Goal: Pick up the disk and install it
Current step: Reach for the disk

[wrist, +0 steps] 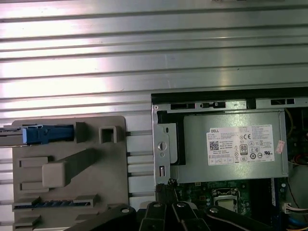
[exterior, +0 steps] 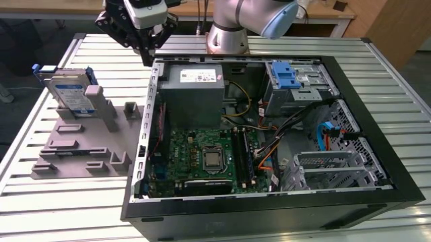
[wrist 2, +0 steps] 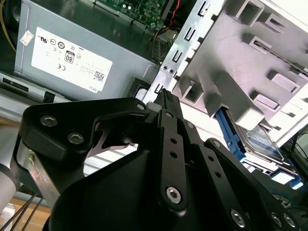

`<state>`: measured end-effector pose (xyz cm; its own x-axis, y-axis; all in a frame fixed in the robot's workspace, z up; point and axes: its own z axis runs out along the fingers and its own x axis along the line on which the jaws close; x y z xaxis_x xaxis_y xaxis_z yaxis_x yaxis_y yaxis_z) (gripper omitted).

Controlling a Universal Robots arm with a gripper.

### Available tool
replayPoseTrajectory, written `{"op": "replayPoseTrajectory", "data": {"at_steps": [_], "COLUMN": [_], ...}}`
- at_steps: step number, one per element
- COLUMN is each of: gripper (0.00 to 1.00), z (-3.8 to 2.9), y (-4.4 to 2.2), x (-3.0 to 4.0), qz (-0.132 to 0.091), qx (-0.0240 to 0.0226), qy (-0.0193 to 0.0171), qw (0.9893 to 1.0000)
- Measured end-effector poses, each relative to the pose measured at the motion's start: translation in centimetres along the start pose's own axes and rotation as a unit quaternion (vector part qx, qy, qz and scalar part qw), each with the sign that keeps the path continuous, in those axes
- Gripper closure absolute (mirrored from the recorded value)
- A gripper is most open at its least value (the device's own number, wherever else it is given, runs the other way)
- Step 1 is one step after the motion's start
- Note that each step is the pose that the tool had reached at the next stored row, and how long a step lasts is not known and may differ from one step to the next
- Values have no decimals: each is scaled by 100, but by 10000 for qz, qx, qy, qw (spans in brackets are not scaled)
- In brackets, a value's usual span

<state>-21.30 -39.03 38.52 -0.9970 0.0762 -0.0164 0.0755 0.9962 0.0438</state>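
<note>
**Gripper closed and empty at the case corner; disk in its stand**

One gripper (exterior: 147,59) hangs over the far corner of the case (exterior: 269,212), on the exterior view's left. Its fingers are pressed together with nothing between them, and the tips are just above the case's side wall.

One disk (exterior: 70,93) stands on edge in a grey stand (exterior: 81,151) outside the case, beside that same wall and apart from the gripper. Its blue bracket shows in both wrist views.

Inside the case, one grey box (exterior: 195,96) fills the corner nearest the gripper. One blue latch (exterior: 285,75) sits on the drive cage at the far corner opposite.

A narrow strip of bare slatted table (exterior: 67,212) separates the stand from the case wall. Wider bare table lies beyond the case's far edge.
</note>
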Motion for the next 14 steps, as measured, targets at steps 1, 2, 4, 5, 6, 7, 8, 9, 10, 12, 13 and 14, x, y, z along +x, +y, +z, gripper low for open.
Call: {"op": "replayPoseTrajectory", "data": {"at_steps": [1,2,4,5,6,7,8,9,10,12,13,14], "gripper": [89,89,89,89,89,89,89,89,89,89,89,89], "z": [1,2,3,4,4,5,6,7,7,9,10,10], "y": [-1,-1,-1,-2,-2,-2,-2,-3,-3,-3,-4,-4], "x": [6,11,22,27,32,37,42,47,52,63,68,73], "qz": [0,0,0,0,0,0,0,0,0,1,1,1], "qx": [0,0,0,0,0,1,1,0,1,1,1,1], "qy": [1,1,3,4,5,6,7,7,8,10,11,11], "qw": [10000,10000,10000,10000,10000,10000,10000,10000,10000,10000,10000,10000]}}
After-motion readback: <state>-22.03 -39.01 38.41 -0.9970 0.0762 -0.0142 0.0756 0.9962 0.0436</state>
